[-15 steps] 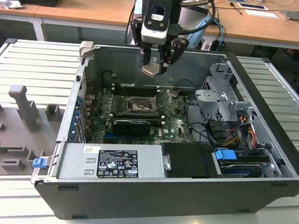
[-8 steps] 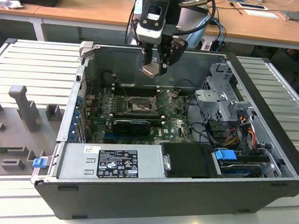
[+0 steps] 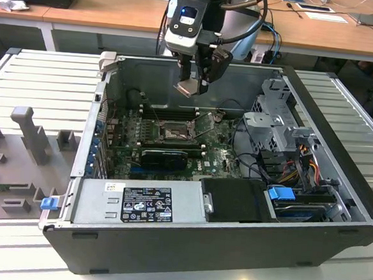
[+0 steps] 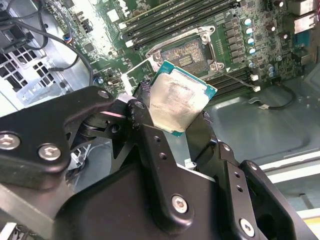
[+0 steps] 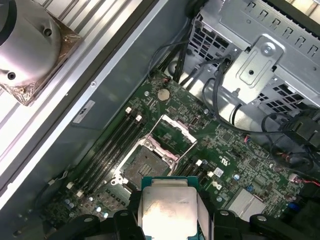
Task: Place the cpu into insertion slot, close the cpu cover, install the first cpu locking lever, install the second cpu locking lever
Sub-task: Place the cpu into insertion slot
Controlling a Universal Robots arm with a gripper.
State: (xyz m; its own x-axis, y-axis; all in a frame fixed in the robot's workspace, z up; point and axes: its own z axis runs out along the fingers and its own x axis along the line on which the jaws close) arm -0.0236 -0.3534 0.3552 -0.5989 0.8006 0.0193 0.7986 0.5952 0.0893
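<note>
You have one cpu [image 4: 181,100], and one hand [image 4: 172,120] around it. On the one motherboard [image 5: 235,155] you can count one insertion slot [image 5: 144,162], one cpu cover [image 5: 182,131] and one round coin battery [image 5: 163,94]. In the exterior view you count one computer case [image 3: 186,242], one black card [image 3: 164,156] and two blue clips [image 3: 51,202], one at the lower left of the frame and one at the lower right.
</note>
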